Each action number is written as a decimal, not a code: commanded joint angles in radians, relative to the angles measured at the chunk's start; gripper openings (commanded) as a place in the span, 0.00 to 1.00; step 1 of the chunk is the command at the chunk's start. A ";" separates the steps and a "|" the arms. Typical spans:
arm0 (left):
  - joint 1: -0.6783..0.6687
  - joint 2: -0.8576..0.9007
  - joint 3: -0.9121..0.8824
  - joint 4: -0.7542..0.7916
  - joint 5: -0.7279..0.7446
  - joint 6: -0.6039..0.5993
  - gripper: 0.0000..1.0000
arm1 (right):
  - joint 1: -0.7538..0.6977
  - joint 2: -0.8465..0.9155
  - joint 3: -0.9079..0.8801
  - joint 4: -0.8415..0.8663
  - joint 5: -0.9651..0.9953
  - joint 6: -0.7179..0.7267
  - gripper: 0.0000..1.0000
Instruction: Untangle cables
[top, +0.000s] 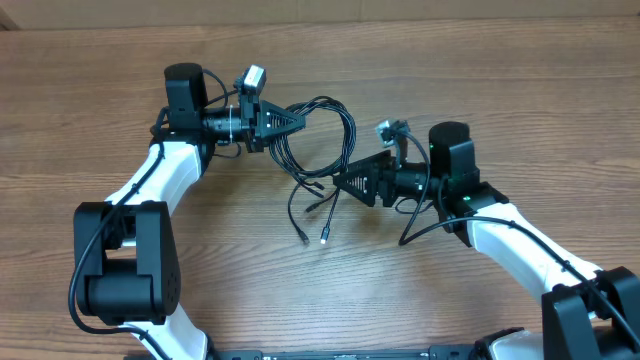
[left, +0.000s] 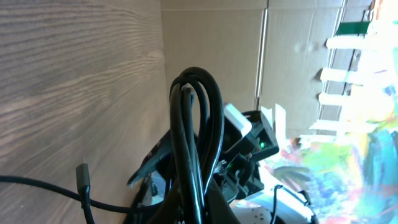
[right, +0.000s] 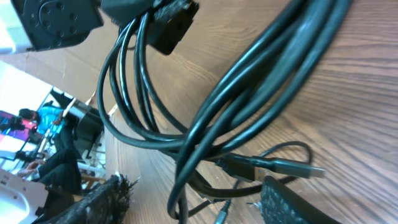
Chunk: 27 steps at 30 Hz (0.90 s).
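We judged the cables (top: 349, 135) to be light, limp and somewhat slick. They would sag and slide under their own weight rather than hold a shape, so the best place to take hold was on a single strand close to where the loops crossed, not on the small plug ends (top: 325, 238), which could bend or snag. The bundle hung in looped strands between the two arms, above the table (top: 480, 60), with several loose ends trailing down. The left gripper (top: 297, 119) appeared clamped on the upper loops, which rose straight out of it in its wrist view. The right gripper (top: 338, 181) sat just below and to the right of the bundle. Its fingers (right: 292, 199) stood wide apart, and several strands ran through the gap without being pinched.
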 joint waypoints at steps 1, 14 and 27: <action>0.007 -0.005 0.005 0.008 0.038 -0.079 0.04 | 0.028 -0.014 0.006 0.010 0.008 -0.029 0.64; 0.004 -0.005 0.005 0.011 0.045 -0.072 0.04 | 0.037 -0.014 0.006 0.042 0.015 -0.020 0.29; 0.004 -0.005 0.005 0.012 0.047 0.227 0.04 | 0.032 -0.014 0.006 0.037 0.009 0.197 0.04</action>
